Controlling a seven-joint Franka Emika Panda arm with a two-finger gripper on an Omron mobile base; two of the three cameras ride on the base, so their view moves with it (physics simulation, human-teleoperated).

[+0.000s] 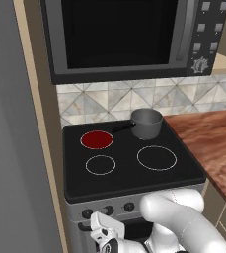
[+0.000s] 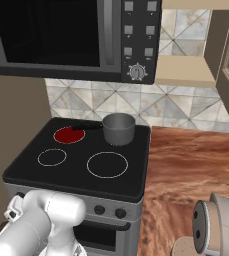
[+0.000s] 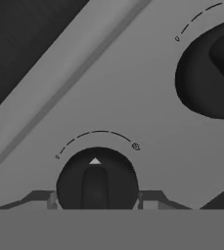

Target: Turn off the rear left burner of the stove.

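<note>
The stove point(image 1: 129, 180) point(image 2: 136, 170) has a glossy black top and a grey front with small black knobs. Its rear left burner point(image 1: 96, 140) point(image 2: 69, 134) glows red. My gripper point(image 1: 100, 228) is low against the front panel, below the left knobs. In the hand view my gripper point(image 3: 97, 200) is open and straddles a black knob point(image 3: 96, 183), with one fingertip close beside each flank. I cannot tell whether they touch it. The knob's white pointer sits under the middle of its dial arc.
A grey pot point(image 1: 146, 123) point(image 2: 119, 128) stands on the rear right zone, its handle reaching toward the red burner. A dark microwave point(image 1: 119, 34) hangs above. A second knob point(image 3: 211, 73) lies beside the straddled one. A wooden counter point(image 1: 213, 143) adjoins on the right.
</note>
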